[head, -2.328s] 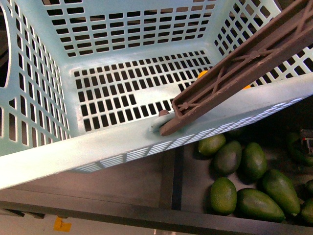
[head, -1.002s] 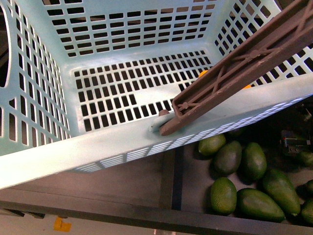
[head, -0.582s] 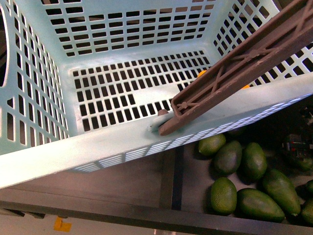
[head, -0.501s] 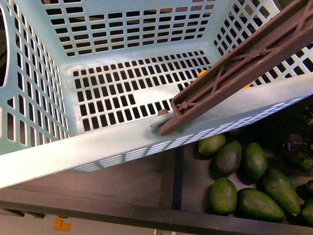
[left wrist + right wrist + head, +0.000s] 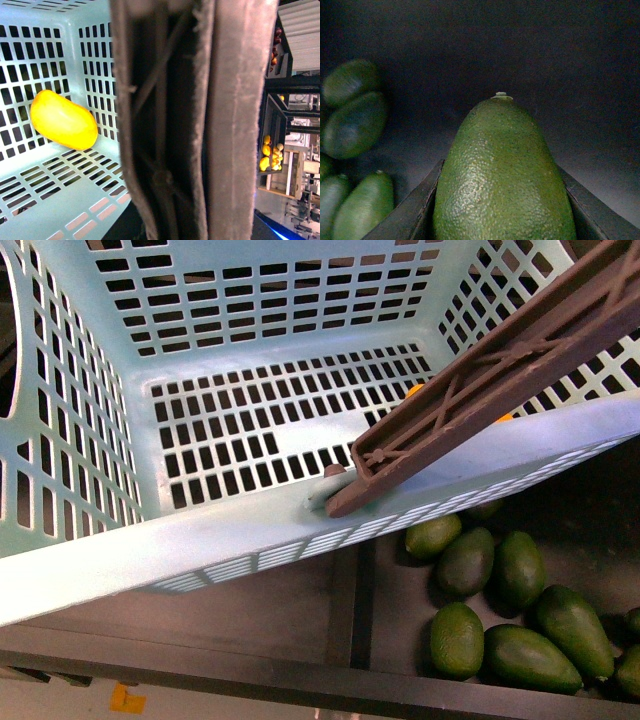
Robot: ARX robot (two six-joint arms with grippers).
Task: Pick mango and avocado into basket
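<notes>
In the front view the basket point(image 5: 250, 530) fills most of the picture, tilted, with its brown-grey handle point(image 5: 480, 380) slanting across its right side. Behind the handle a sliver of the mango point(image 5: 415, 390) shows on the slotted floor, close to the basket's far right corner. Below the near rim a dark tray point(image 5: 260, 610) has a divider, and a heap of loose avocados point(image 5: 515, 570) lies in its right compartment. Neither arm shows here. In the left wrist view the handle point(image 5: 200, 120) stands so close that it covers the middle of the picture. Past it the mango point(image 5: 62, 120) rests on the basket's floor, right against a side wall. Of the left claw only the dark fingertips show, at the bottom edge on either side of the handle, so I cannot tell its state. Far off, shelves point(image 5: 272, 150) hold yellow fruit. In the right wrist view the right claw point(image 5: 501, 172) is clenched on the avocado point(image 5: 500, 135). Its dark fingers point(image 5: 415, 215) press both flanks and the stem end points away from the camera. Other avocados point(image 5: 355, 125) lie well apart from it on the dark tray.
</notes>
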